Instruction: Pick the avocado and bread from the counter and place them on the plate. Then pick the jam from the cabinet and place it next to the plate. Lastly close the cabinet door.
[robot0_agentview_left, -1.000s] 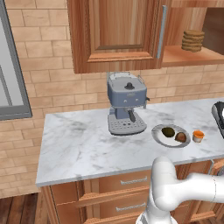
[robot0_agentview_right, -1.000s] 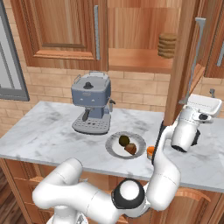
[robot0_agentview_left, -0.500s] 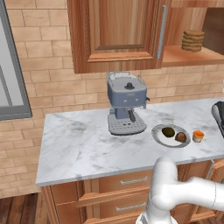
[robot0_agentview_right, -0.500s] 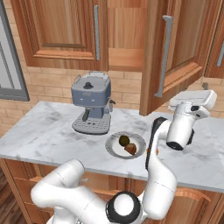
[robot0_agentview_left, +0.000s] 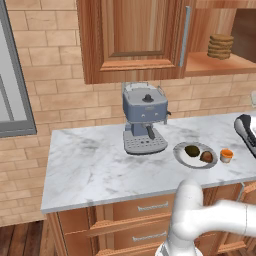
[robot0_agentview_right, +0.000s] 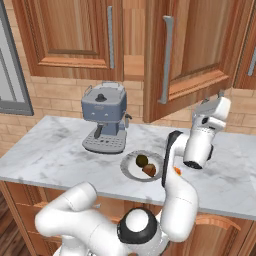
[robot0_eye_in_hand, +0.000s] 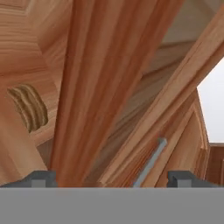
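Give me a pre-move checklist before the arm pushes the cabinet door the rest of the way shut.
1. Avocado and bread on the plate: ok, both lie on it.
2. Jam beside the plate on the counter: ok, it stands just right of the rim.
3. Gripper empty: ok, the fingers stand wide apart with nothing between them.
4. Cabinet door closed: not ok, it stands partly open.
5. Hand in contact with the door: cannot tell; the hand view shows the door panel and handle close ahead.
6. Coffee machine clear of the door's swing: ok, it sits below the door's bottom edge.
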